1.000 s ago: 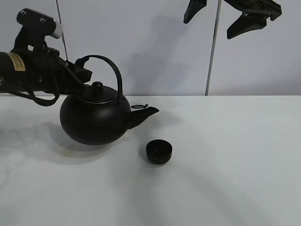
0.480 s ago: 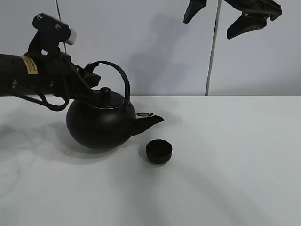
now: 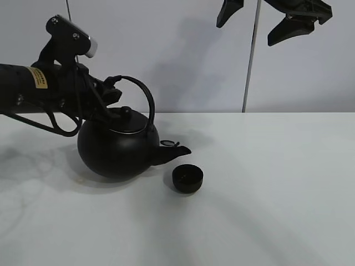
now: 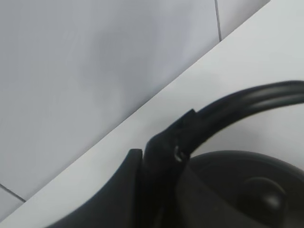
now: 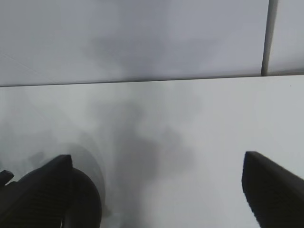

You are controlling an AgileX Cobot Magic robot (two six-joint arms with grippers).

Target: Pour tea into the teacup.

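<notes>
Teacup (image 3: 187, 178), small and black, sits on the white bench (image 3: 277, 194). Gripped at its arched handle by the left pincer (image 3: 109, 98), the kettle (image 3: 116, 149) tilts, spout close to the teacup. Pouring looks about to begin; next, tip further with the spout over the teacup. High above the teacup, the right pincer (image 3: 274, 22) hangs spread.

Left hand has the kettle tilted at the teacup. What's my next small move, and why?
Probably tip the kettle a little more, spout down. The left hand grips its handle, the spout is about level close by the teacup, and no stream shows. Whether the spout is truly over the opening I cannot tell, so go slowly.
</notes>
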